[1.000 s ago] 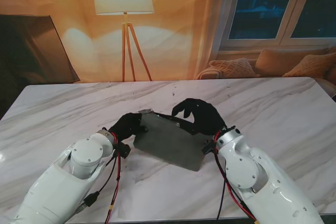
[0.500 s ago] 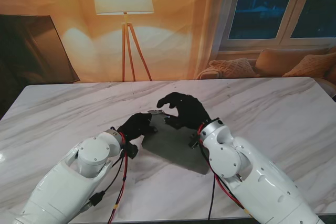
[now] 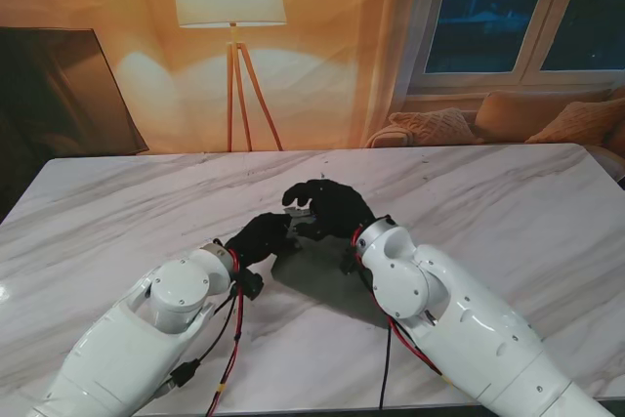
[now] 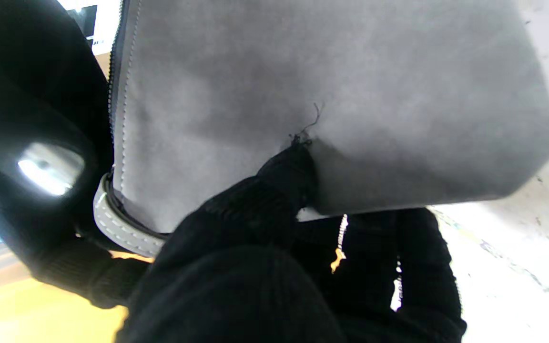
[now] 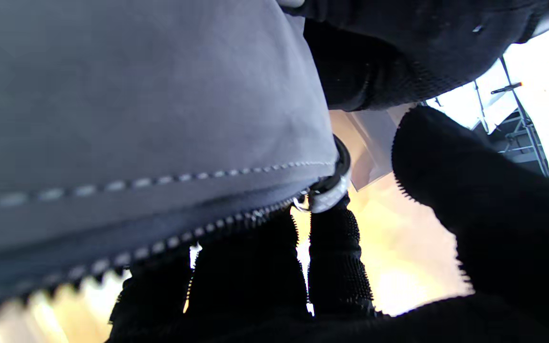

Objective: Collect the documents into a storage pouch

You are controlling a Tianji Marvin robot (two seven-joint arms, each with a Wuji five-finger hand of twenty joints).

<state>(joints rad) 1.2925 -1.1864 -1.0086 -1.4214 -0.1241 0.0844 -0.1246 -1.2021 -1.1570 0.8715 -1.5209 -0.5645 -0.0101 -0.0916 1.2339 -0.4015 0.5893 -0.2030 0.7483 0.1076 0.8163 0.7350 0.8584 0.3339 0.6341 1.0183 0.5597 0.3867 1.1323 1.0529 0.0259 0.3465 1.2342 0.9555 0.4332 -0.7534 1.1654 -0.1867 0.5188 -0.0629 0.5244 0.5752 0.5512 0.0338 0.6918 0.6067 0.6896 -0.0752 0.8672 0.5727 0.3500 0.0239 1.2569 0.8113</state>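
A grey suede pouch (image 3: 327, 275) lies on the marble table (image 3: 508, 202), with its far left corner lifted. My left hand (image 3: 262, 236) is shut on that corner: the thumb (image 4: 284, 176) presses on top of the pouch (image 4: 312, 81) and the fingers are underneath. My right hand (image 3: 327, 207) curls over the same end of the open zipper (image 5: 160, 247). One fingertip (image 5: 331, 247) touches the zipper pull (image 5: 327, 193), and the thumb (image 5: 493, 214) stands apart from it. Whether it grips the pull is hidden. No documents show.
My right forearm (image 3: 439, 310) lies across the pouch's right side. My left forearm (image 3: 146, 329) comes in from the near left. A floor lamp (image 3: 229, 7) and a sofa (image 3: 547, 119) stand beyond the table's far edge.
My right hand has slid left along the zipper edge to the pouch's far left corner. My left hand has shifted slightly right, keeping its hold. More of the pouch is now covered by the right arm.
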